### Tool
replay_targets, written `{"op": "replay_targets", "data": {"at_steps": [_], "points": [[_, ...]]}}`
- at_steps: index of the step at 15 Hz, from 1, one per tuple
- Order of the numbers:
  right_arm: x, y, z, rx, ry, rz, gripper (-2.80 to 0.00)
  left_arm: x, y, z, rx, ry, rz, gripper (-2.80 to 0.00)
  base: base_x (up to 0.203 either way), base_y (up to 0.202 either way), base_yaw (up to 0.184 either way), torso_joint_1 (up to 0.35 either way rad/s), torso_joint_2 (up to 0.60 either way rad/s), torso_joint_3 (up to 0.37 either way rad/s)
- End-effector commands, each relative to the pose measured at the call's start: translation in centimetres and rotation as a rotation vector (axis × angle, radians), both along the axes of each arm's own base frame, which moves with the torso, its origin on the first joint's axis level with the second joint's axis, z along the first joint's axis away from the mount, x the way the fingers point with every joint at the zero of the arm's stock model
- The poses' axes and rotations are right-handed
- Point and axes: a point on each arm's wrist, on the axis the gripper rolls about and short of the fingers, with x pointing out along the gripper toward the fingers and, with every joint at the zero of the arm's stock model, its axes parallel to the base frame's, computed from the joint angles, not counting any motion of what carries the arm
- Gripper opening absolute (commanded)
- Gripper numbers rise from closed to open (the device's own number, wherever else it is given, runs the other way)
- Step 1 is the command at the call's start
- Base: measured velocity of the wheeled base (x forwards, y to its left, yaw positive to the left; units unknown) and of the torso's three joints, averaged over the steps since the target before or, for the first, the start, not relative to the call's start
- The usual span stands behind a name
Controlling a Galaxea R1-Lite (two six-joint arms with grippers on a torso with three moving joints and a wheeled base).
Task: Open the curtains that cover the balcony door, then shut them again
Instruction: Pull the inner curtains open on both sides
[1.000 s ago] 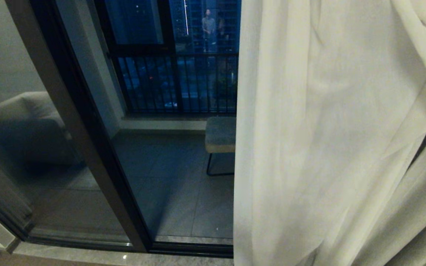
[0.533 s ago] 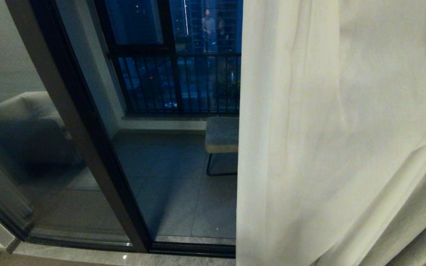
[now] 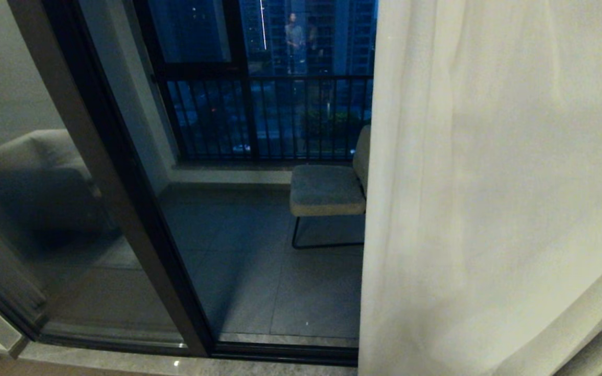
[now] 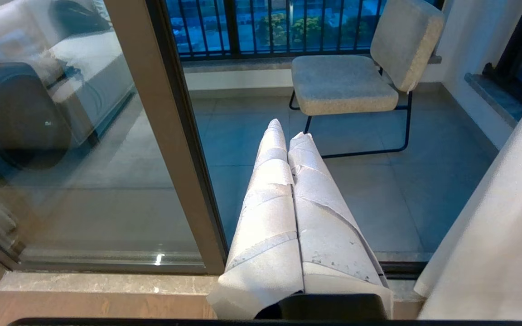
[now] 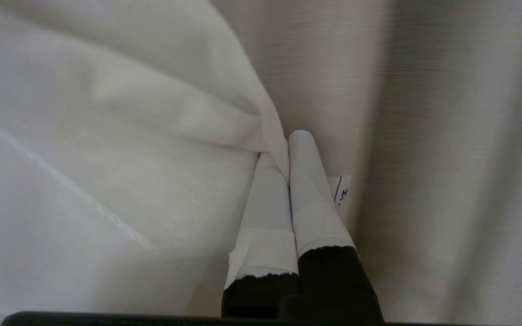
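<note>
The curtain (image 3: pixel 494 198) hangs over the right part of the balcony door (image 3: pixel 139 209); the right gripper (image 5: pixel 288 149) clenches a fold of its cloth; the left gripper (image 4: pixel 288 131) is clenched on nothing, facing the glass.

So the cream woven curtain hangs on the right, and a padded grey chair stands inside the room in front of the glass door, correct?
Not quite. The cream woven curtain does hang on the right, but the padded grey chair stands out on the balcony, beyond the dark-framed glass door; the head view shows it.
</note>
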Motion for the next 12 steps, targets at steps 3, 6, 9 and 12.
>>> {"op": "replay_targets", "data": {"at_steps": [3, 6, 9, 12], "points": [[-0.3, -3.1, 0.1, 0.01, 0.001, -0.095, -2.8, 0.0, 0.0, 0.0, 0.001, -0.001, 0.0, -2.8, 0.0, 0.0, 0.0, 0.0, 0.0, 0.0], [-0.6, -4.6, 0.1, 0.021, -0.004, -0.141, -2.8, 0.0, 0.0, 0.0, 0.001, -0.001, 0.0, -2.8, 0.0, 0.0, 0.0, 0.0, 0.0, 0.0], [-0.9, -6.3, -0.2, 0.028, 0.002, -0.199, -2.8, 0.0, 0.0, 0.0, 0.001, -0.001, 0.0, -2.8, 0.0, 0.0, 0.0, 0.0, 0.0, 0.0], [-1.3, -8.4, 0.0, 0.039, -0.011, -0.255, -2.8, 0.0, 0.0, 0.0, 0.001, -0.001, 0.0, -2.8, 0.0, 0.0, 0.0, 0.0, 0.0, 0.0]]}}
